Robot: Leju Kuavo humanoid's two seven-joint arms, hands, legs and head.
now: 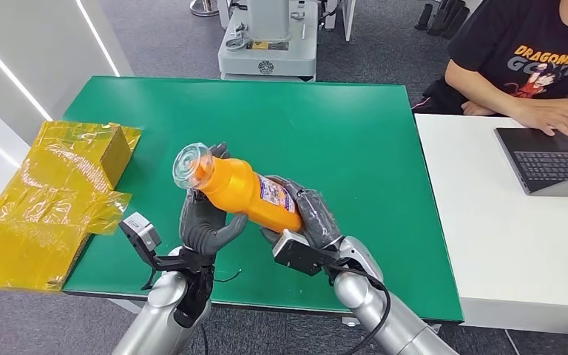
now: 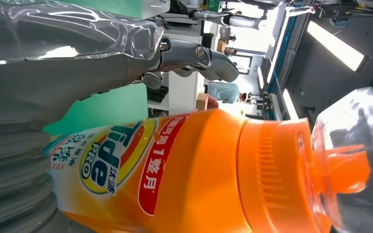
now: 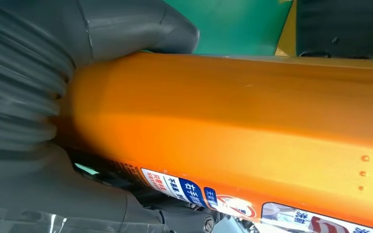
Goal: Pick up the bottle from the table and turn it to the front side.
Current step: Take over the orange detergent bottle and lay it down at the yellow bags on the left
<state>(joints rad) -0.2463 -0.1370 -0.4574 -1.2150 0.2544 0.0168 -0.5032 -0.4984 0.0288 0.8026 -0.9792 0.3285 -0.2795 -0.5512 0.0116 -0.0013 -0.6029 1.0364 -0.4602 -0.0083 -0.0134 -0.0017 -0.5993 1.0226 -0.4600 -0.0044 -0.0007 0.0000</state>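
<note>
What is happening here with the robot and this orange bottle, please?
The robot holds an orange detergent bottle in the air above the green table, tilted, with its clear cap up and to the robot's left. The right robot hand grips the lower body, and the left robot hand supports the part near the cap. A person sits at a laptop nearby.
</note>
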